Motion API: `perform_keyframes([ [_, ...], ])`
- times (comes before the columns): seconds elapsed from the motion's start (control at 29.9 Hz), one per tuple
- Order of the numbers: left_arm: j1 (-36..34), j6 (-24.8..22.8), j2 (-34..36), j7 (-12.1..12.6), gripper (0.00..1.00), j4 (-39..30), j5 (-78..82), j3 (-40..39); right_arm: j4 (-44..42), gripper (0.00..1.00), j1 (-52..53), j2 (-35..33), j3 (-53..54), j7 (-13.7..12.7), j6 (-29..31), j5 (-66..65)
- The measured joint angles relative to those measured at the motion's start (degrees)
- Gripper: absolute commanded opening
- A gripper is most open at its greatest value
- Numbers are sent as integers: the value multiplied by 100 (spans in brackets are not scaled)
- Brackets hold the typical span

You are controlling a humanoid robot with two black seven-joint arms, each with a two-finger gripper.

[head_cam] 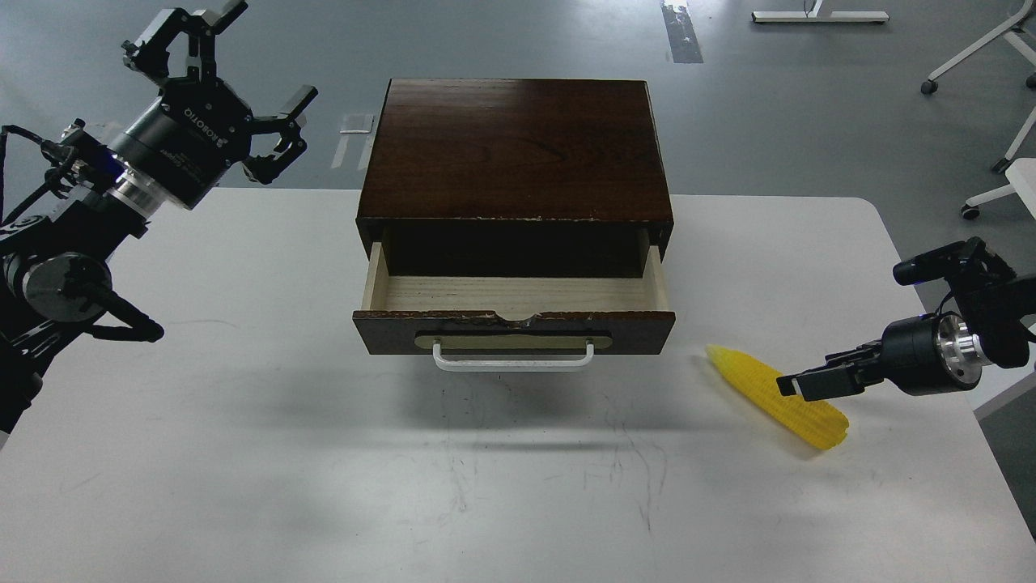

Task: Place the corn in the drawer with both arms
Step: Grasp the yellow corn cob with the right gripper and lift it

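One yellow tapered corn (777, 397), ridged, lying right of open drawer (515, 324)

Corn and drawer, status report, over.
Left gripper open, raised left of drawer. Right gripper at corn, grasp unclear. Corn on table; drawer open, empty. Path unobstructed.

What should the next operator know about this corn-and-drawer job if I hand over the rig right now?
Left pincer: open, raised clear of the table's far left corner, holding nothing.
Right pincer: low at the corn, fingers over its middle; whether they are closed on it cannot be told.
Corn: lying on the white table, right of the drawer, pointed end toward it.
Drawer: pulled open, nothing visible inside.
Done: drawer opened.
Left: secure the corn, put it into the drawer, and probably shut it.
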Motion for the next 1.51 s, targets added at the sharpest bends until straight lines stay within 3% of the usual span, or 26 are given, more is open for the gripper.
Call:
perform_keyframes([
  [0.67,0,9,-26,0,98,0,0,-8,1,100,165,74,-254,0,0,-8],
  [1.2,0,-5,12,0,98,0,0,-88,-471,97,434,708,-836,0,-2,-9],
  [1.44,0,-5,12,0,98,0,0,-121,-603,90,456,798,-1006,0,-2,-50],
  [1.51,0,-5,12,0,98,0,0,-122,-620,84,456,832,-1047,0,-2,-70],
])
